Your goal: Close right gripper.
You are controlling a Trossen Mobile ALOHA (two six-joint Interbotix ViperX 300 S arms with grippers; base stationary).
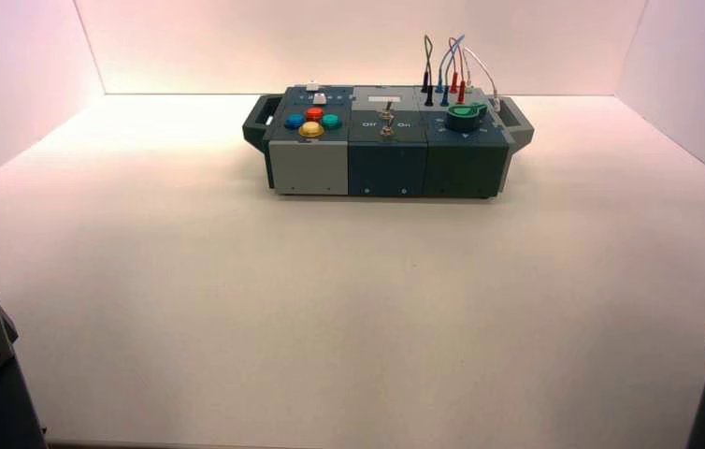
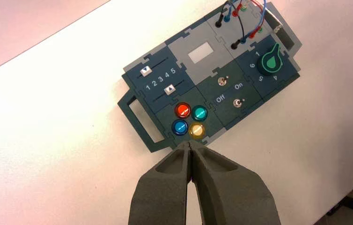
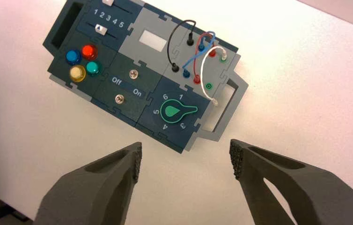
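1. Right gripper (image 3: 185, 161), dark grey, fingers spread wide, empty, hangs above the white desk (image 1: 349, 299) short of the dark teal control box (image 1: 386, 140).
2. Step: just bring the fingers together in place; nothing sits between them, so no need to shift the arm.
3. Left gripper (image 2: 191, 146) pinched together, empty, parked above the desk on the box's near side.
4. No containers in view; the box carries 4 coloured round buttons (image 3: 83, 61), the green knob (image 3: 178, 110) and looped wires (image 3: 198, 51).
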